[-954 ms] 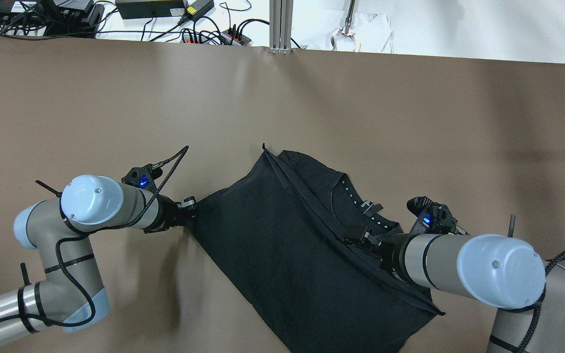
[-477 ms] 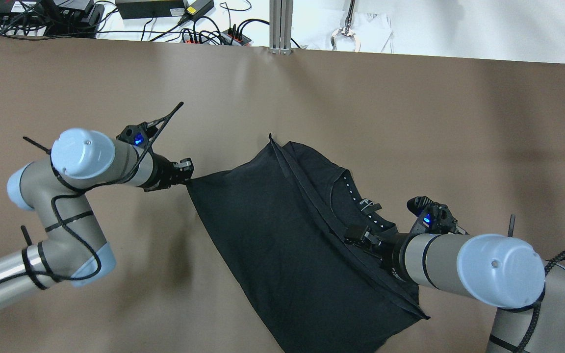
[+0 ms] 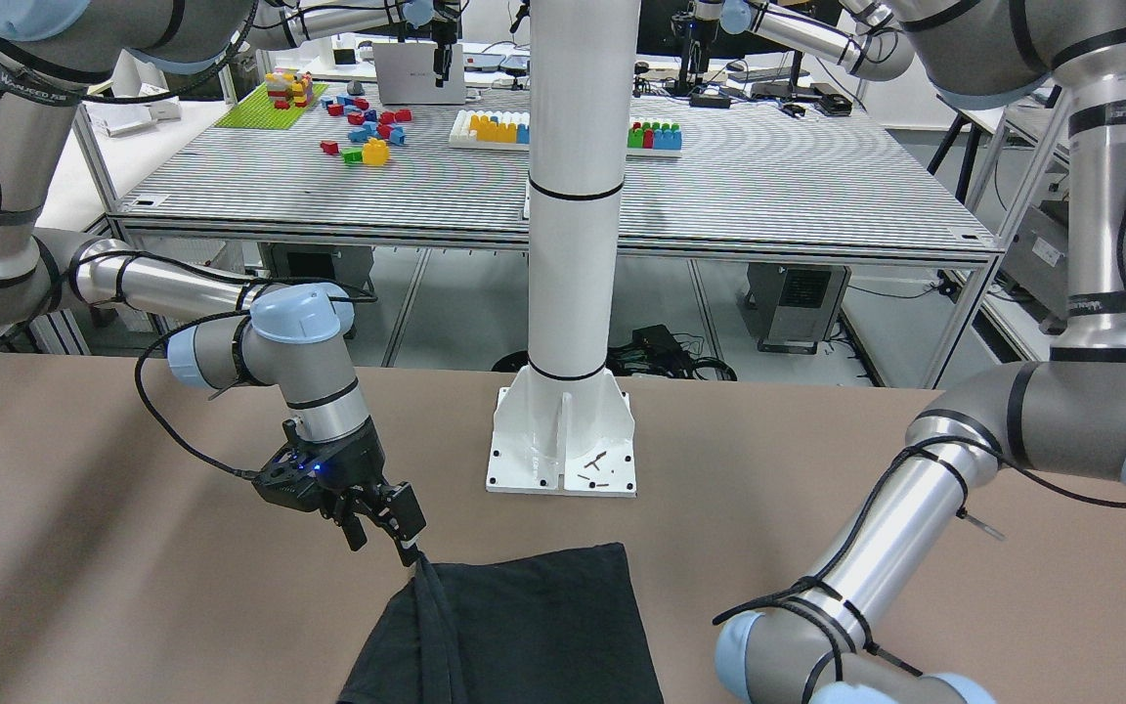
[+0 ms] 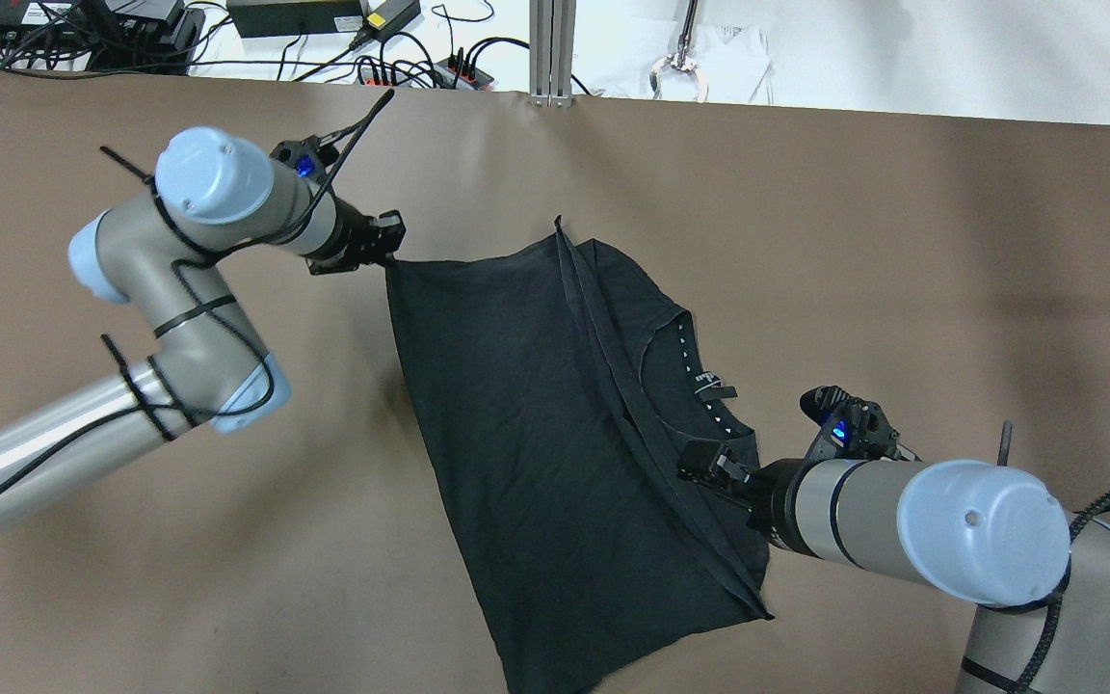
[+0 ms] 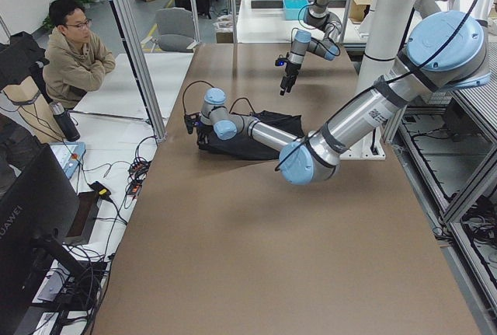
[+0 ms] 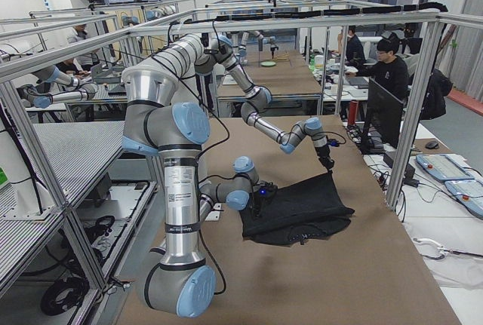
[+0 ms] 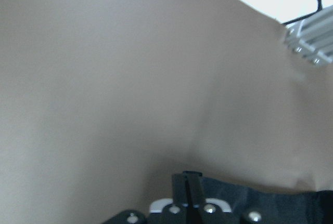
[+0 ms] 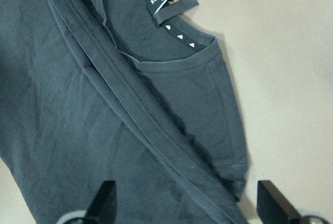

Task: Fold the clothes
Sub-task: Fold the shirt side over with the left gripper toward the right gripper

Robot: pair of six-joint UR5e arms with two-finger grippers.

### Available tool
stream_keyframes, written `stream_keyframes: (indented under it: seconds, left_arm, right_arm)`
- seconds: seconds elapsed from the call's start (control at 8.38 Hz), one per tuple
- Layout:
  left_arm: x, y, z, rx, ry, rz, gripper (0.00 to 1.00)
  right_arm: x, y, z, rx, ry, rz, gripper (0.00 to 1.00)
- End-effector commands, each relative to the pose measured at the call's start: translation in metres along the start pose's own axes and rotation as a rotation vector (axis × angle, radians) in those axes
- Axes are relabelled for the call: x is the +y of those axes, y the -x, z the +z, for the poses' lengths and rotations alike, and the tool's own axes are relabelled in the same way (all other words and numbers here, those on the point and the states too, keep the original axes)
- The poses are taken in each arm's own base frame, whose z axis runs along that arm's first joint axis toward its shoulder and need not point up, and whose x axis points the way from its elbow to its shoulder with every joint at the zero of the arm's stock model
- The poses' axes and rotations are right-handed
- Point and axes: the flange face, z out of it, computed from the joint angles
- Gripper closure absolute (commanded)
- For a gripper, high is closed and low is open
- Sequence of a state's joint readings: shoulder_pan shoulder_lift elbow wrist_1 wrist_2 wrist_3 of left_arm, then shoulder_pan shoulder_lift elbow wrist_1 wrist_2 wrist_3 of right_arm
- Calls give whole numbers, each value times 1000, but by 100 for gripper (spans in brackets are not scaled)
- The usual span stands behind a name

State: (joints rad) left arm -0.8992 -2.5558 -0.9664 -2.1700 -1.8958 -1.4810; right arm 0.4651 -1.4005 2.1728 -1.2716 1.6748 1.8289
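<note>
T-shirt (image 4: 516, 405): black, partly folded, centre of the overhead frame on the brown surface (image 4: 902, 241).
Left claw (image 4: 387, 243): clamped on its upper-left corner.
Right claw (image 4: 704, 463): fingers apart, over its lower-right part.

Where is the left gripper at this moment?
In the overhead view, the left gripper is over the table's left half, pinching a corner of the black shirt, across the shirt from the open right gripper near the collar.
</note>
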Motion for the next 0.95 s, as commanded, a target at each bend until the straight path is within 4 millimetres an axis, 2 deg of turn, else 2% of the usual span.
stream_keyframes:
  seconds: [0.0, 0.12, 0.24, 0.36, 0.48, 0.6, 0.72, 0.84]
  left_arm:
    - [-32, -71, -3, -5, -102, 1, 100]
    - [-32, -71, -3, -5, -105, 1, 67]
    - [-33, -71, -5, -1, -107, 7, 1]
    - [-34, -68, -4, -3, -110, 6, 0]
    - [-30, -69, -5, 4, -107, 11, 0]
    - [-28, -50, -11, 25, -111, 17, 0]
    - [-29, -29, -19, 46, -117, 20, 0]
    - [-29, -24, -29, 61, -124, 20, 0]
  right_arm:
    - [-4, -1, 0, 3, -7, -1, 5]
    - [-5, -2, 4, 10, -10, -7, 5]
    - [-9, -4, 7, 16, -17, -7, 5]
    - [-10, -2, 10, 15, -28, -9, 5]
    - [-8, 12, 14, 4, -40, -11, 5]
    - [-3, 37, 29, 29, -48, -21, 5]
    - [5, 76, 50, 74, -66, -121, 5]
    - [12, 99, 66, 119, -60, -228, 7]
